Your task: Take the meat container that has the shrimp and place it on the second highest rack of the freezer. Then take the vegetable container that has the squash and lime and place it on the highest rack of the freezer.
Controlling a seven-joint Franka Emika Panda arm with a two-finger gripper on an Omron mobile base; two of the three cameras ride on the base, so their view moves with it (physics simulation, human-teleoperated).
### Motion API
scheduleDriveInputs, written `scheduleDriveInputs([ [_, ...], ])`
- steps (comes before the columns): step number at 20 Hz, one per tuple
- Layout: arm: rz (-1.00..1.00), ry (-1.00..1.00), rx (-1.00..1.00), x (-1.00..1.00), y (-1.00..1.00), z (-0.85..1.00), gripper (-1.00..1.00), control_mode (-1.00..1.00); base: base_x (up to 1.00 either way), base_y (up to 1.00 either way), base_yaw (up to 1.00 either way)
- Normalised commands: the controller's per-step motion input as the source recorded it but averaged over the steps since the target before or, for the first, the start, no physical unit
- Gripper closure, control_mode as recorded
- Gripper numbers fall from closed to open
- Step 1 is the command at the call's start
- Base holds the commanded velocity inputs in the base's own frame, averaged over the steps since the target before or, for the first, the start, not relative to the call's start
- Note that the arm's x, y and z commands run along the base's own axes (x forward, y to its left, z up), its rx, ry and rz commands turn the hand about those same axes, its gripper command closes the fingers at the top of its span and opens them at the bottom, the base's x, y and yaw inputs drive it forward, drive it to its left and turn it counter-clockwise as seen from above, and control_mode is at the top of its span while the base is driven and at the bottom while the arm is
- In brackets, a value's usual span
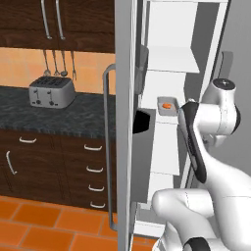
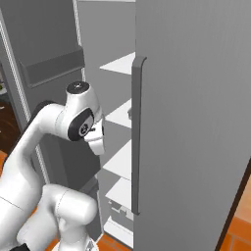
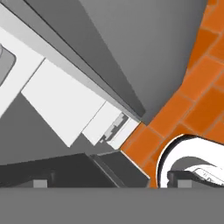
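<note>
Your two-finger gripper [image 3: 111,183] stands wide apart, empty, aimed down the tall light-grey freezer [image 1: 171,59]. The small grey tray holding the orange-red shrimp [image 1: 167,105] sits on a white middle shelf, above and behind the hand.

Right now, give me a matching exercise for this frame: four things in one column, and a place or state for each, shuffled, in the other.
Things:
1. shrimp
2. toaster
3. freezer door
4. utensils

Places or states:
A. swung open, bar handle facing the room
B. hanging on the wall above the counter
C. in a grey tray on a freezer shelf
D. standing on the dark counter

Pairs: 1-C, 2-D, 3-A, 4-B
</note>
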Motion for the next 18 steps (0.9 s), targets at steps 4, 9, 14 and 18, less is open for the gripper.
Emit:
scheduleDriveInputs([
  [4,0.56,0.19,-0.09,-0.57,0.21,0.0,-1.0,-1.0,0.0,0.0,0.0],
  [9,0.42,0.22,-0.17,-0.58,0.26,0.01,-1.0,-1.0,0.0,0.0,0.0],
  [14,0.34,0.29,-0.1,-0.77,0.22,0.33,-1.0,-1.0,0.0,0.0,0.0],
  [18,0.24,0.18,0.02,-0.78,0.12,0.74,-1.0,-1.0,0.0,0.0,0.0],
])
